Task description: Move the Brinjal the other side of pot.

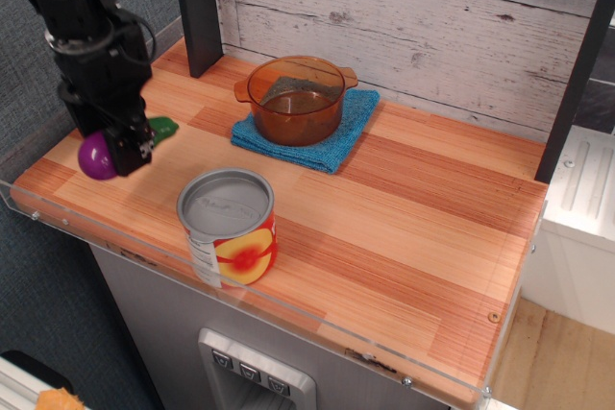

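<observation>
The Brinjal (pixel 96 156) is a small glossy purple toy with a green stem cap pointing right. My gripper (pixel 123 147) is shut on it and holds it in the air above the front left part of the wooden table (pixel 404 208). The pot (pixel 296 98) is a translucent amber-brown round pot with two small handles. It stands on a blue cloth (pixel 341 136) at the back middle, well to the right of the gripper and behind it.
A silver-topped can (pixel 229 228) with a yellow-red label stands near the front edge, right of and below the gripper. A dark post (pixel 197 7) rises at the back left. A whitewashed plank wall runs behind. A clear plastic lip edges the front.
</observation>
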`<state>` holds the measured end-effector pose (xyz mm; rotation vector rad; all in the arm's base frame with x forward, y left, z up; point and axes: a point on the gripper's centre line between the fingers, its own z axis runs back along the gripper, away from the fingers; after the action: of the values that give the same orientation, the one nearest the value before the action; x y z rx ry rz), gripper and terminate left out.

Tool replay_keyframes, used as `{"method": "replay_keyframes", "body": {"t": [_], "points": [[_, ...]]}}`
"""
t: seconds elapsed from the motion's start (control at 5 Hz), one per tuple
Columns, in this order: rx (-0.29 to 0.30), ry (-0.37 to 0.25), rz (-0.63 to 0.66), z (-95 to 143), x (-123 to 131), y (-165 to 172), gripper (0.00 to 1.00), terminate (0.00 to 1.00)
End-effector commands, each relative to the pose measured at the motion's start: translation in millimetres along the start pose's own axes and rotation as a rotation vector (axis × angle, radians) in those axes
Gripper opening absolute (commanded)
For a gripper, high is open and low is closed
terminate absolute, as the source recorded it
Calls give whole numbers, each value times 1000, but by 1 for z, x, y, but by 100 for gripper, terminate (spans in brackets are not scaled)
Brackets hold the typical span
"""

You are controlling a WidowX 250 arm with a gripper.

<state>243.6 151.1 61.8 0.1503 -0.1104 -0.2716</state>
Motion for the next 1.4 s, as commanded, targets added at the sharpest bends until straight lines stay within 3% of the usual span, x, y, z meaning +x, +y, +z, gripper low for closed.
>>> {"method": "replay_keyframes", "body": {"t": [0.0,0.4,0.6,0.8,1.2], "points": [[51,-154,28,67,43,-20,0,0],[29,-189,89,76,96,-68,0,0],[-33,-161,151,65,124,-92,0,0],[-76,-169,145,51,141,-109,0,0],[-85,-149,126,16,166,-133,0,0]]}}
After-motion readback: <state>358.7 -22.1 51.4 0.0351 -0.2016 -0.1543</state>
